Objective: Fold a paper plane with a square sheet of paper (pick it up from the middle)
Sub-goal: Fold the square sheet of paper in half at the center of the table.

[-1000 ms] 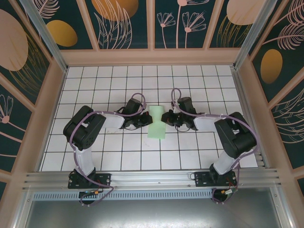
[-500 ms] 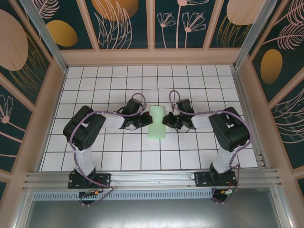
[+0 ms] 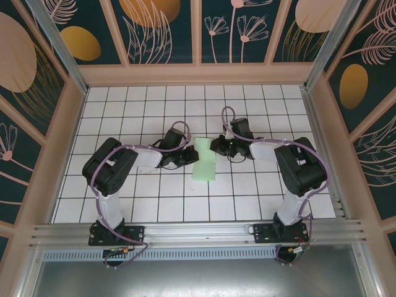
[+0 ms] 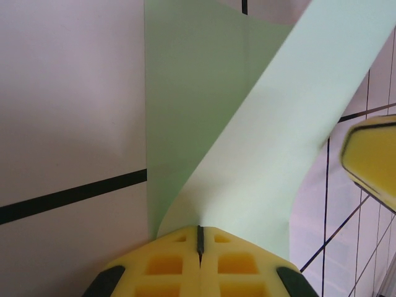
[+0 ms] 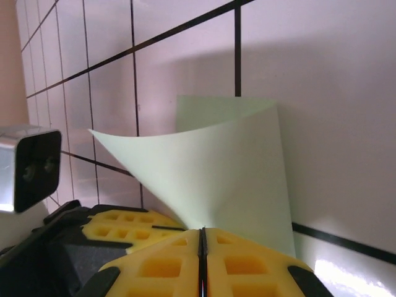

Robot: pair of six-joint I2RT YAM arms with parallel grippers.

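Square sheet of paper [image 3: 205, 162]: flat overhead, curled in both wrist views.

Paper: one square sheet of paper [image 3: 205, 162].
Arms: two, left arm [image 3: 110, 170] and right arm [image 3: 298, 170].
Grippers: two, left gripper [image 3: 189, 158] and right gripper [image 3: 215, 147].
Yellow fingers [image 4: 167, 266]: two per gripper, four in all.
Purple cables [image 3: 154, 146]: two, one per arm.
Tabletop [image 3: 154, 111]: one, white-tiled.
Far wall panels [image 3: 232, 31]: seemingly four; corner posts hide ends.

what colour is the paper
The square sheet of paper is plain pale mint green; left wrist view shows it best.
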